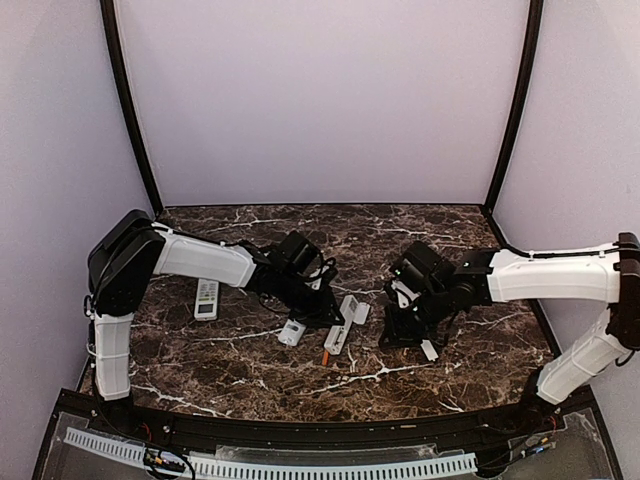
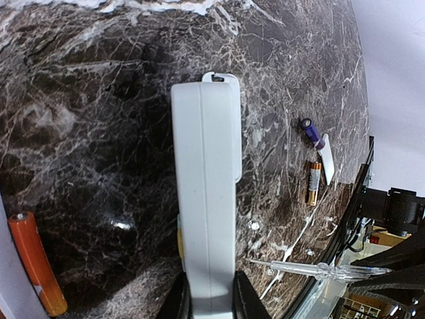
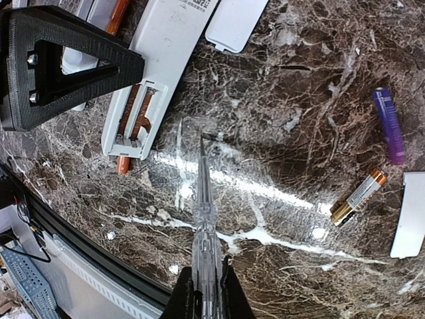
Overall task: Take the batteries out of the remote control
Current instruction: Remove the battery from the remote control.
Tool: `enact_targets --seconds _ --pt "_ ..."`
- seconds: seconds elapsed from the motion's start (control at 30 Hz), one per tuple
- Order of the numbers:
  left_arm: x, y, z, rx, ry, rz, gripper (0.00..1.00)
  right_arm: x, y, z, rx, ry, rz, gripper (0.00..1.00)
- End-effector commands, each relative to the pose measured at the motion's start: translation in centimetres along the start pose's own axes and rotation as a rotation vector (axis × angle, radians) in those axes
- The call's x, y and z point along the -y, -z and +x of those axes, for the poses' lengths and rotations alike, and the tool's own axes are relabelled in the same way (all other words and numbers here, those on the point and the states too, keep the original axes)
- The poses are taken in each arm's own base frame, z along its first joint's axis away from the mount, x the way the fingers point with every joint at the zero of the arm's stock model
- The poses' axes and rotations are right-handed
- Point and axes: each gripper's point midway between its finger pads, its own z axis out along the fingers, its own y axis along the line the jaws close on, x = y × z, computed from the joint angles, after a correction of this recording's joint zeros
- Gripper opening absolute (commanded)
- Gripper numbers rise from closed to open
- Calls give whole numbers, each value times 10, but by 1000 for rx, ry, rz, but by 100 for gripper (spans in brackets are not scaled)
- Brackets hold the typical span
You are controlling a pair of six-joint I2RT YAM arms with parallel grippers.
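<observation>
Right claw (image 3: 204, 296) was pressed together on the handle of a clear screwdriver (image 3: 202, 219). The tip pointed straight away from it and sat just beside the open remote (image 3: 163, 73); whether it touched the tabletop (image 3: 279, 146) could not be told. Ahead and left of the tip, the uncovered bay held what looked like two copper batteries (image 3: 137, 114), not yet unloaded. An orange battery (image 3: 122, 165) lay at the end of the remote nearest the claw. Off to the claw's right, well apart from the tip, a purple battery (image 3: 388, 126), a gold battery (image 3: 358, 197) and a white cover (image 3: 408, 216) lay loose.

Left claw (image 2: 207, 299) pinched the open remote (image 2: 206, 193) by its long sides.

That seemed the main safeguard. Without that hold on the open remote, a prying push from the tip would probably shove the whole body across the glossy stone instead of lifting a cell. The thin tip could also skid off a rounded battery and jab the spring contacts. A cell that did pop free might roll toward the tabletop's near edge. The two claws worked close together, so a wide levering sweep risked striking the left one.
</observation>
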Motion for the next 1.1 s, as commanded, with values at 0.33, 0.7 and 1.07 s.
enact_targets --seconds 0.33,0.7,1.07 --pt "-5 10 8 -3 19 -12 20 -4 37 -13 140 24 -38 0" --pt "-4 29 3 50 -44 -69 56 10 52 -39 240 -13 -53 0" --pt "17 69 -19 177 -170 -100 62 22 68 -56 337 -51 -107 0"
